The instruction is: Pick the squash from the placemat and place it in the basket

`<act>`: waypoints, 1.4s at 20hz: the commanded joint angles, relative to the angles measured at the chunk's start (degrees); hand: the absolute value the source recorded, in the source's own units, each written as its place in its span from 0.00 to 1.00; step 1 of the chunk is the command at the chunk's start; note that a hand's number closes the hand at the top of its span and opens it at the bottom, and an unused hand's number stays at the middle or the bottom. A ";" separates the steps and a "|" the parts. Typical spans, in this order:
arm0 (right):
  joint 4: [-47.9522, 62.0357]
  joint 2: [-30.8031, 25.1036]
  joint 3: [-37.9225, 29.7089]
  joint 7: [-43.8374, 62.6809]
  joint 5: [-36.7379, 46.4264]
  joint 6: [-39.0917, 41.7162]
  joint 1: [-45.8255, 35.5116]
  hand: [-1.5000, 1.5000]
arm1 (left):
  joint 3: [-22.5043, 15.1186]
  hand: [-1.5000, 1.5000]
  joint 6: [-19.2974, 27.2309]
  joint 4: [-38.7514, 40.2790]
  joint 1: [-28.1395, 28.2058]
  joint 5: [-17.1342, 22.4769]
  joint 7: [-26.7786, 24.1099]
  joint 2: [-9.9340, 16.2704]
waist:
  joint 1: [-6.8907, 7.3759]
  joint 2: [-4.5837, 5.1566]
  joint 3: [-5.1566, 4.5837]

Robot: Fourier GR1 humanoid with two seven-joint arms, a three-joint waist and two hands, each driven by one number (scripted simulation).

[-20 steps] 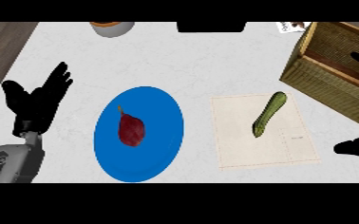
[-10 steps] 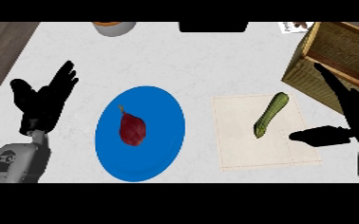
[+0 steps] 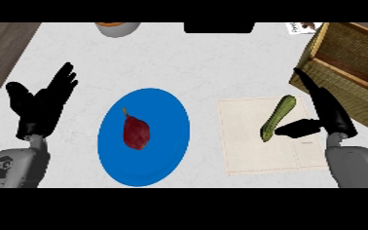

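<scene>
desk (image 3: pixel 215 53) white | basket (image 3: pixel 343 53) at far right corner | placemat (image 3: pixel 269 139) holds green squash (image 3: pixel 278 118), lying tilted | right hand (image 3: pixel 327 112) released, fingers straight, just right of squash, thumb beside its near end | left hand (image 3: pixel 43 105) released, resting at left

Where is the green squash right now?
In the head view, the squash lies on the pale placemat at the right, just left of the robot's right hand, with the basket beyond it.
</scene>
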 commanded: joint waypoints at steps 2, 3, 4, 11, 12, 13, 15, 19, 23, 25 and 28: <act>8.06 0.31 0.72 -2.14 3.02 0.26 -3.13 0.00 | 1.38 0.50 -0.21 2.62 -3.36 -1.08 1.61 -1.04 | -0.18 -0.01 -0.01; 7.12 0.48 0.78 -0.52 3.55 0.56 -2.18 0.00 | 1.38 0.50 -0.74 -2.05 1.23 -1.61 0.62 -0.55 | -0.06 -0.08 -0.01; 8.55 -0.59 -1.01 -3.60 2.01 1.04 -1.56 0.00 | 3.79 0.50 -2.78 2.18 -3.56 -0.05 2.18 1.32 | -0.26 -0.04 -0.02; 5.39 0.33 -1.68 -6.12 3.05 1.24 1.92 0.00 | 2.43 0.50 -2.14 1.27 -1.33 -4.09 -0.09 -3.65 | -0.32 -0.07 -0.02; 4.35 -0.76 -2.80 -6.74 2.13 2.74 2.52 0.00 | 3.89 0.50 -2.21 3.56 -3.22 -4.09 -0.01 -3.12 | -0.38 -0.07 -0.02; 6.69 -1.22 -3.12 -8.97 1.78 2.99 2.42 0.00 | 3.83 0.50 -2.56 -4.44 1.95 -2.80 3.05 -2.67 | -0.17 -0.11 -0.01; 2.38 -0.68 -3.14 -6.70 -0.87 6.36 1.37 0.00 | 3.28 0.50 -2.49 -1.41 -1.12 -3.91 2.82 -3.03 | -0.33 -0.11 -0.02; 6.42 -0.57 -3.46 -10.61 0.55 5.23 0.33 0.00 | 5.25 0.50 -5.40 2.84 -1.11 -3.53 -0.86 -3.05 | -0.27 -0.06 -0.02; -2.18 1.22 -1.68 -8.44 1.88 5.44 7.25 0.00 | 6.12 0.50 -5.44 -3.25 1.32 -4.19 2.25 -2.61 | -0.36 -0.13 -0.03; 2.10 2.52 0.42 -9.83 6.20 1.00 6.72 0.00 | 4.43 0.50 -2.73 -0.09 -0.25 -6.27 1.03 -5.08 | -0.39 -0.08 -0.02; 4.86 2.34 -0.28 -7.31 7.38 1.58 3.52 0.00 | 6.08 0.50 -4.84 2.36 -0.42 -5.73 -0.71 -4.10 | -0.29 -0.07 -0.03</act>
